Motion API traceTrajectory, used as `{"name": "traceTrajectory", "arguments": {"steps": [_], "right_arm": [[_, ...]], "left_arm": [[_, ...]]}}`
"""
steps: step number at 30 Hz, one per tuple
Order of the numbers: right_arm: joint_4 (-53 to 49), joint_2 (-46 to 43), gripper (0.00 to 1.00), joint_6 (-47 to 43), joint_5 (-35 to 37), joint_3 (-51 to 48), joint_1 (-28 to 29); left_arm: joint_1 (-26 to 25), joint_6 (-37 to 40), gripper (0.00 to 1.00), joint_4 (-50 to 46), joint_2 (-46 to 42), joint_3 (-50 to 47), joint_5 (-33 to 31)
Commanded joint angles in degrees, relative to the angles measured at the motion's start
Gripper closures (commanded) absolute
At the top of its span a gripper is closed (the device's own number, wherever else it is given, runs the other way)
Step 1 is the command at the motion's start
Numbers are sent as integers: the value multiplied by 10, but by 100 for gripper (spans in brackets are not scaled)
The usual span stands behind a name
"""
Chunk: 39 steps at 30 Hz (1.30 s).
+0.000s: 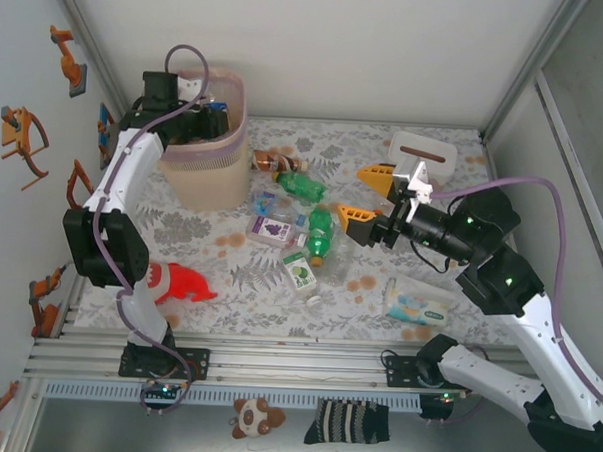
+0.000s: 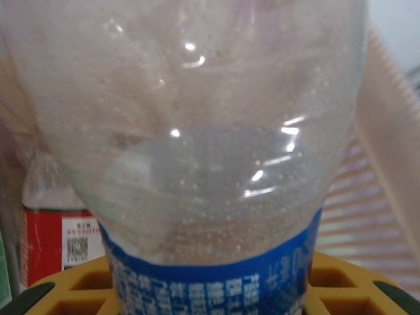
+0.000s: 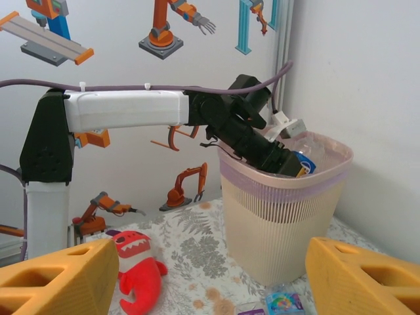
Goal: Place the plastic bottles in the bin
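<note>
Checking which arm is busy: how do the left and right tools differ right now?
The left tool is shut on a clear bottle with a blue label; the right tool is open and empty. The left tool reaches into the top of the bin, while the right tool hangs over the table near the loose bottles. Both have yellow-orange fingers.

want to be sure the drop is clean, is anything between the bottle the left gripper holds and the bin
Nothing visible does. The left gripper holds the clear bottle inside the rim of the bin. A red-labelled bottle sits beyond it in the bin and does not seem to block the drop.
</note>
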Motion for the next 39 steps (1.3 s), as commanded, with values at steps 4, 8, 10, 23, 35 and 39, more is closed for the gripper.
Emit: {"name": "traceTrajectory", "arguments": {"steps": [4, 8, 10, 23, 35, 39], "right_arm": [[2, 0, 26, -3, 0, 6, 2], [2, 0, 26, -2, -1, 4, 2], [3, 0, 26, -2, -2, 2, 2], [7, -3, 26, -3, -3, -1, 2], [6, 2, 26, -6, -4, 1, 2], [-13, 6, 26, -2, 63, 5, 2]], "left_arm": [[-1, 52, 57, -120, 6, 36, 14], [-1, 76, 56, -175, 8, 58, 0], [-2, 87, 55, -199, 10, 72, -3], [-11, 98, 27, -230, -11, 129, 17], [-21, 98, 50, -178, -3, 128, 32], [-29, 96, 51, -167, -13, 115, 26]]}}
